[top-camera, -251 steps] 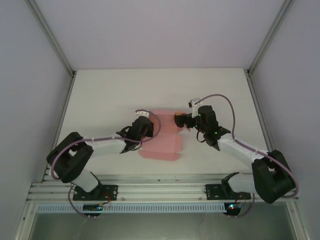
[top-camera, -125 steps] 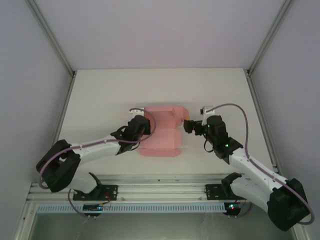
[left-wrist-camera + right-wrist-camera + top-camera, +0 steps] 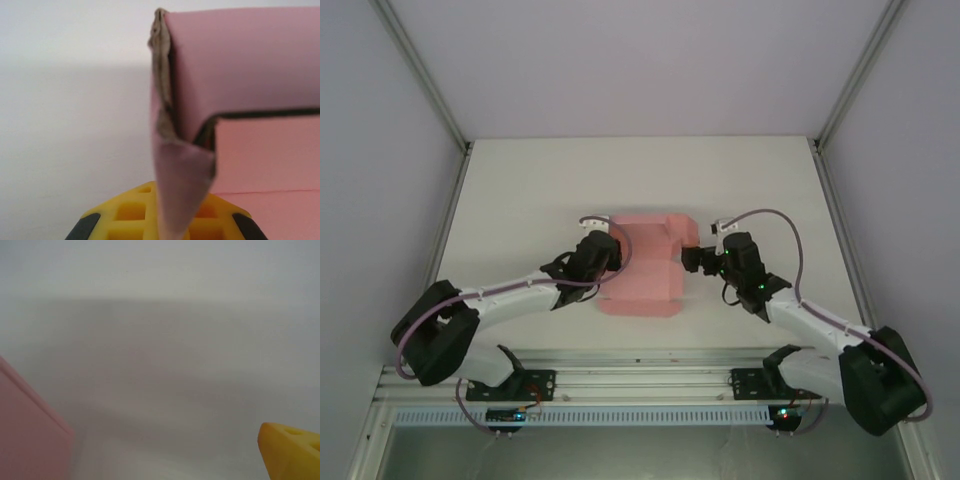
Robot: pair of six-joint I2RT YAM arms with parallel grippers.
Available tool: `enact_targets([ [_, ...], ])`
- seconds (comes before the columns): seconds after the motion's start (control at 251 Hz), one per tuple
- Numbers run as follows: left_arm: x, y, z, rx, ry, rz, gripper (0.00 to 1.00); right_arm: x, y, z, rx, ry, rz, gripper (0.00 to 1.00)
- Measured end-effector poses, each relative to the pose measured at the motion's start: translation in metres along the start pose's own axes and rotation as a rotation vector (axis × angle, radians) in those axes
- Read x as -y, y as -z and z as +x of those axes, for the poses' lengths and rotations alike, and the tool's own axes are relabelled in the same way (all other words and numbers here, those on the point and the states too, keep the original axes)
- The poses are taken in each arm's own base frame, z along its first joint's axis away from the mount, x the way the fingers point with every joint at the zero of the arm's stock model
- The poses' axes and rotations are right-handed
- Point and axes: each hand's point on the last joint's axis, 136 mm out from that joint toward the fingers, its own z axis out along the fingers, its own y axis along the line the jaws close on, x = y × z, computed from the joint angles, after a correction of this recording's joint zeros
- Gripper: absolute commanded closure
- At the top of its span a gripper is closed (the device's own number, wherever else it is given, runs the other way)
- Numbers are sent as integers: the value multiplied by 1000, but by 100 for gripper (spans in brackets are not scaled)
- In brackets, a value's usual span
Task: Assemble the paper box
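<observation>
White worktop (image 3: pixel 540 190), pale walls (image 3: pixel 640 60) closing in on three sides, a metal rail (image 3: pixel 640 385) along the near edge. The paper box (image 3: pixel 645 270) lies mid-worktop, partly folded. The left gripper (image 3: pixel 608 252) is clamped on its raised left flap; the right gripper (image 3: pixel 691 262) hangs just off the box's right edge, jaws wide apart.

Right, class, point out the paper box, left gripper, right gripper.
paper box (image 3: pixel 650 275), top view, middle panel.
left gripper (image 3: pixel 611 256), top view, between its jaws.
right gripper (image 3: pixel 687 260), top view, between its jaws.
</observation>
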Motion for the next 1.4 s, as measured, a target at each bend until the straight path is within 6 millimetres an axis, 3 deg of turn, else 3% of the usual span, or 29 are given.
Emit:
enact_targets([
  [0.283,1,0,-1,3,9,7,100,-43,-23,-18,10,28,-126,0],
  [0.543,-5,-1,2,-7,5,-16,100,-49,-28,-11,-9,66,-102,1],
  [0.675,-6,-1,1,-6,6,-21,100,-49,-13,-18,9,71,-111,0],
  [0.838,-17,-3,1,-8,23,-43,100,-50,35,-43,93,93,-139,1],
  [0.97,-27,-1,11,-22,12,-54,100,-26,73,-67,185,49,-99,1],
  [1.082,-24,2,16,-37,-6,-19,100,13,83,-74,199,-42,-11,1],
  [1.165,-17,5,14,-31,-8,27,100,38,76,-67,149,-132,27,4],
  [1.241,-12,6,13,-25,-11,63,100,49,63,-57,76,-199,18,7],
  [1.313,-6,7,12,-24,-18,93,100,50,47,-46,-6,-230,-9,8],
  [1.401,-2,8,12,-25,-26,116,100,36,30,-35,-93,-234,-82,8],
])
